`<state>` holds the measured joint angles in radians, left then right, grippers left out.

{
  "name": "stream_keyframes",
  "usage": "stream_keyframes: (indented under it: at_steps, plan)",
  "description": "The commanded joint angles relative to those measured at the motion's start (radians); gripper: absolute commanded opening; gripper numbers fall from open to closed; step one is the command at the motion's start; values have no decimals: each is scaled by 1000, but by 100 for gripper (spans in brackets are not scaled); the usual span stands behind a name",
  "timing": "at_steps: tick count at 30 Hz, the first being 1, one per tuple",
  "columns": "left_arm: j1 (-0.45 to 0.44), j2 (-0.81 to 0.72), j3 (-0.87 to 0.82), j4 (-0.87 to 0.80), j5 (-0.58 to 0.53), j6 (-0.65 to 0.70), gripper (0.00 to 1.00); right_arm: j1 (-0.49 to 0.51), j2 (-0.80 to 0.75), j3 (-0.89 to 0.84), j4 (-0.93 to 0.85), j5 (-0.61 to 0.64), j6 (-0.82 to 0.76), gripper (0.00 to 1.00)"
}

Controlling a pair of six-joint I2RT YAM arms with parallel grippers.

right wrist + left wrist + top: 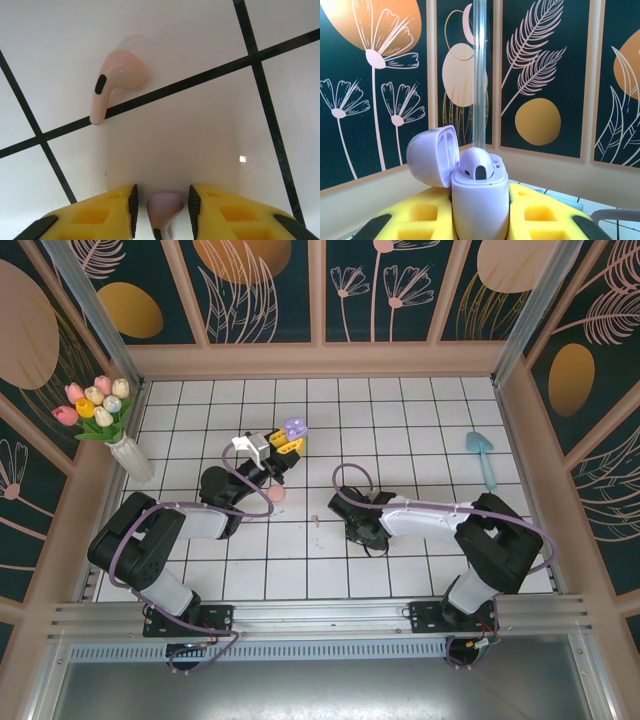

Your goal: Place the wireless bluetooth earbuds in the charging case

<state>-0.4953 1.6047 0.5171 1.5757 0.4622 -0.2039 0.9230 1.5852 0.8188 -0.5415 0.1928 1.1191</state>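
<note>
Right gripper [163, 200], low over the tiled floor [210, 130] on the near, right-hand side of the charging case [480, 205], has its yellow fingers [90, 220] standing apart around a small pale purple earbud [165, 206]. A sliver of tile shows on each side, so nothing is clamped yet; straddling the bud this way should let the fingers meet its narrow body squarely. A pink earbud [117, 80] lies on its side just beyond that one, clear of the fingers and likewise on the near side of the case. Left gripper [480, 222] is pressed together on the case's lower body, holding it upright with its lid [431, 155] swung back, seemingly so the mouth faces up to receive a bud from above. A rounded purple shape sits in that mouth, probably a seated bud.
</note>
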Motion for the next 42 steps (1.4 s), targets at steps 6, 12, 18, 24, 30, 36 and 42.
stream_keyframes:
  at_steps: [6,12,18,24,30,36,42]
  plan:
    - [3,-14,21,50,2,-9,0,4,64,15,-10,13,-45,30]
    - [3,-14,25,43,5,-9,0,4,47,12,-5,14,-58,24]
    - [3,-18,31,32,9,-8,0,5,-41,-26,41,33,-75,22]
    - [3,-23,42,16,19,-6,0,3,-169,-53,92,65,-101,22]
    - [3,-31,55,-10,34,4,0,-33,-297,-26,123,92,-166,21]
    - [3,-40,81,-44,63,21,0,-155,-412,81,173,50,-300,21]
    - [3,-40,119,-95,107,48,0,-253,-410,297,199,-12,-444,22]
